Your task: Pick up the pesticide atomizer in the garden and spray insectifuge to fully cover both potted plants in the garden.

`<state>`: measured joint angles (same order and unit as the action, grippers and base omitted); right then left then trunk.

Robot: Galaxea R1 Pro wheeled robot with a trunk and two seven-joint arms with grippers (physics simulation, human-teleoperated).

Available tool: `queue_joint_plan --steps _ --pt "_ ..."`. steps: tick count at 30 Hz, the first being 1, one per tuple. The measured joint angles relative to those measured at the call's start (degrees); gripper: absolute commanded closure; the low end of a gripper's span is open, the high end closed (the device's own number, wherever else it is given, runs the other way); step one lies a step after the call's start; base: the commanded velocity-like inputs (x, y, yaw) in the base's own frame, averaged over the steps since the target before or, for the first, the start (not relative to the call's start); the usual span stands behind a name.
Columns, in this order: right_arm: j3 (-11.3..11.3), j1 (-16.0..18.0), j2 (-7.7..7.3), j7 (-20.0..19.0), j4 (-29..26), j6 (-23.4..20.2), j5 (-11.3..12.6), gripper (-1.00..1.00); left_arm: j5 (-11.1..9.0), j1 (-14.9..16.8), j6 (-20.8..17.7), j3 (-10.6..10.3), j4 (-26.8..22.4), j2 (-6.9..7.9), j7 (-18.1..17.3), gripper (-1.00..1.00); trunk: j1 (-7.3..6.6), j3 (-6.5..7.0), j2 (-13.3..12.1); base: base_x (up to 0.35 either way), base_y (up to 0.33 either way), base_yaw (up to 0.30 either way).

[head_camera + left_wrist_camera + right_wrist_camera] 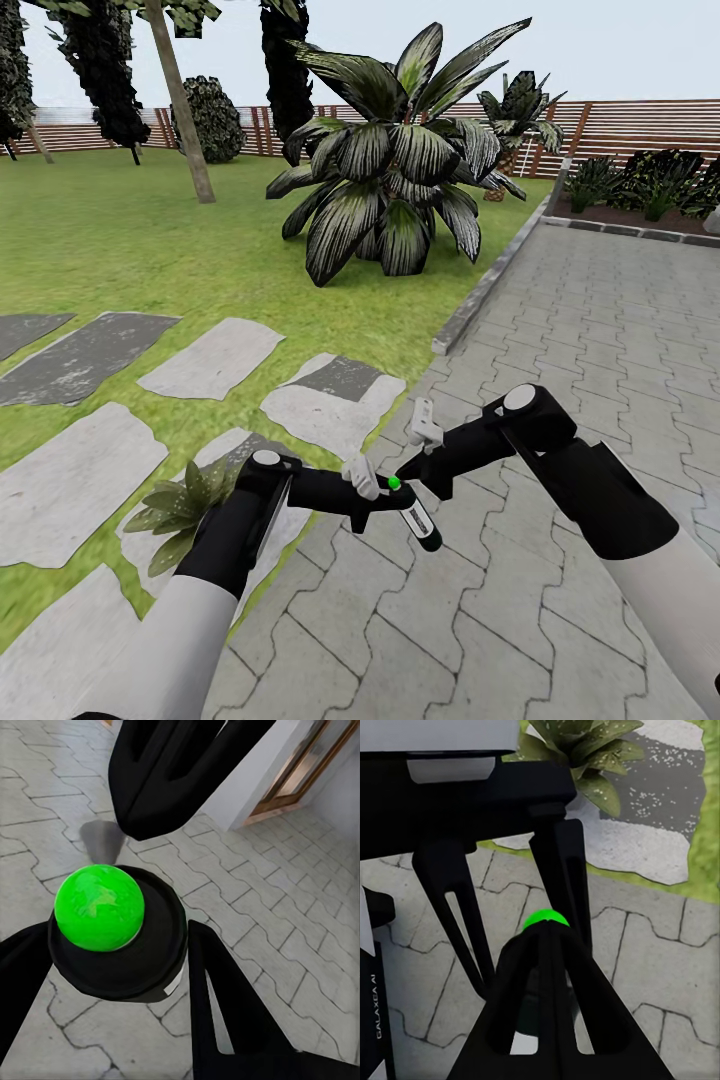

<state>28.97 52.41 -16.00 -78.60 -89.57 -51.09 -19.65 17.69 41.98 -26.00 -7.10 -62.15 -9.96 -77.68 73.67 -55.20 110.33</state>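
The left tool (385, 492) is clamped round the atomizer (415, 515), whose button shows green. The bottle's long axis slants down toward the right arm. The right tool (430, 425) hovers close above it — whether open or closed I cannot tell. One potted plant (180, 510) sits just outside the left forearm, so the left arm is nearer — the nozzle would need swinging that way.

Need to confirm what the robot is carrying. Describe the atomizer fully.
The pesticide atomizer is a small dark bottle with a white label and a bright green button top, not red. It lies tilted between the fingers of the left gripper, above the grey paving. The right gripper sits at its button.
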Motion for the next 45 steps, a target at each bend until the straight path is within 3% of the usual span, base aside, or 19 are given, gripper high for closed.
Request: queue_joint_plan --steps 40,45 --pt "0.00 0.06 -0.05 -0.01 0.09 0.53 0.01 1.00 -0.09 0.88 -0.38 -0.08 -0.04 0.00 -0.14 1.00 0.00 0.00 0.00 0.000 0.000 0.000" --pt "0.00 0.08 -0.07 0.05 0.09 0.53 -0.03 1.00 -1.40 0.88 -0.43 -0.09 -0.03 0.00 -0.11 1.00 0.00 0.00 0.00 0.000 0.000 0.000"
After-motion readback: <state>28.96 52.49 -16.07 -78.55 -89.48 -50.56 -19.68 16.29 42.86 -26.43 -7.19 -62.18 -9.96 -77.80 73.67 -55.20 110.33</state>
